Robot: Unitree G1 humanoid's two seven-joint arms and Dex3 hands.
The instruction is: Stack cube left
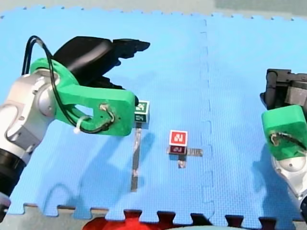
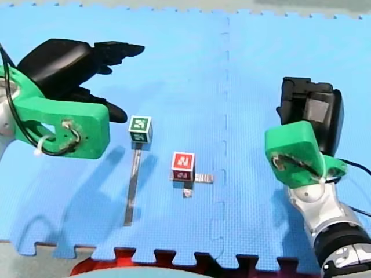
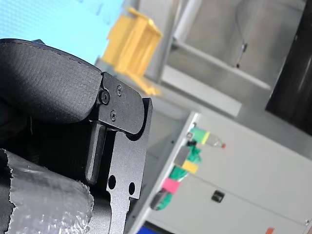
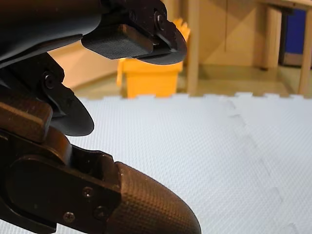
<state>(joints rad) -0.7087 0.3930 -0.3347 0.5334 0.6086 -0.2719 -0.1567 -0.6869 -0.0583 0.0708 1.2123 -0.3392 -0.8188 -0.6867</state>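
Blue foam mat (image 2: 243, 69) carries two separate cubes: green cube (image 2: 140, 128) at ten o'clock of red cube (image 2: 183, 165). Left hand (image 2: 81, 63), empty and unclenched, hovers at ten o'clock of the green cube. Right hand (image 2: 310, 113), at three o'clock: open and empty. Judged stage: approach. Next requirement: a descent and a grasp.

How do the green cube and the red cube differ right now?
The green cube sits farther back, near the left robot hand; the red cube sits farther forward, nearer the mat seam. The green cube stands at the end of a long tape strip; the red cube stands on a short tape cross. Both bear patterned markers and lie unheld on the blue mat.
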